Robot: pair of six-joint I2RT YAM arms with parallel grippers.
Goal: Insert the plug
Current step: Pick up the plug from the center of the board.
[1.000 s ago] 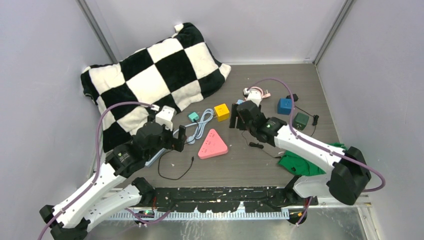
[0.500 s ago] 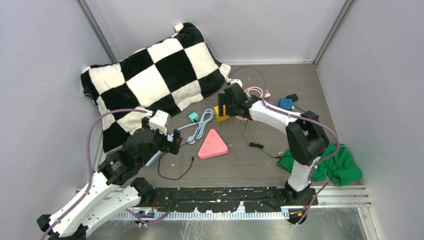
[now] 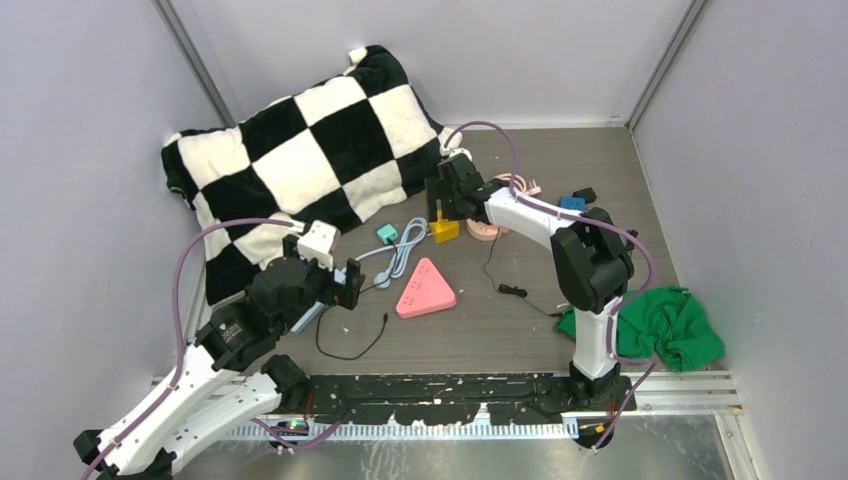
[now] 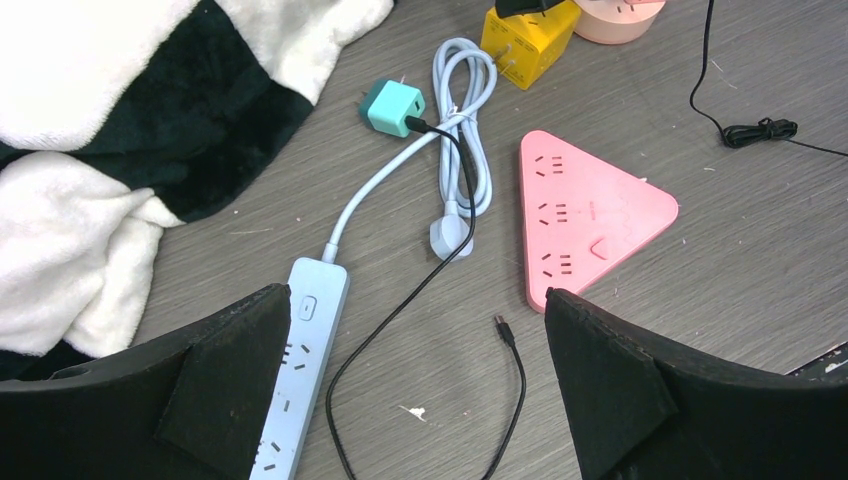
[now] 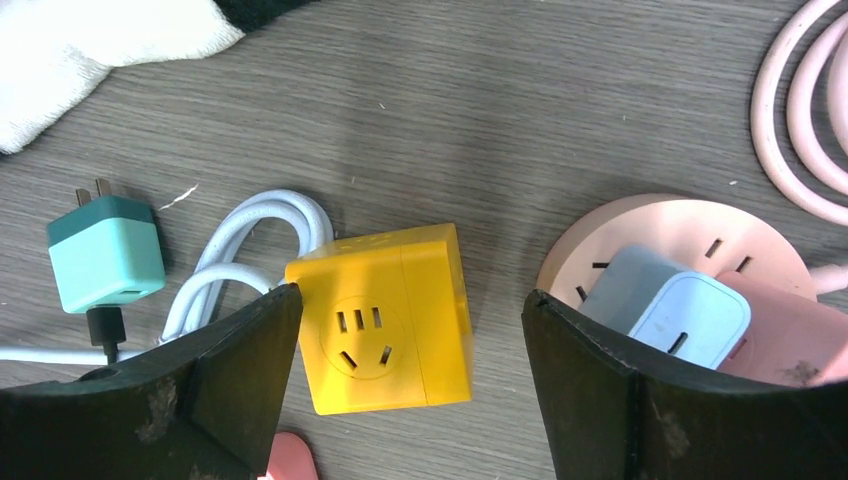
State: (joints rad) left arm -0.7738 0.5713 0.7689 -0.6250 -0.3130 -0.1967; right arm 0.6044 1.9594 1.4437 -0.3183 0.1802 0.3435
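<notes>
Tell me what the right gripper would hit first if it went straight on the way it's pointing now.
Most likely the yellow cube socket: in the wrist view it lies on the table, framed between the fingers of the open right gripper. How far off it is, the pictures don't settle.

Table (image 3: pixel 600 165) bears pillow (image 3: pixel 300 150), teal plug (image 3: pixel 386 232), pink socket (image 3: pixel 424 288), cloth (image 3: pixel 662 326).

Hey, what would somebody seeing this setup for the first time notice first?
The big black-and-white checkered pillow filling the far left corner of the table dominates. Next come the bright spots: a pink triangular power strip in the middle and a green cloth at the near right. The right gripper hangs open above a yellow socket cube.
</notes>
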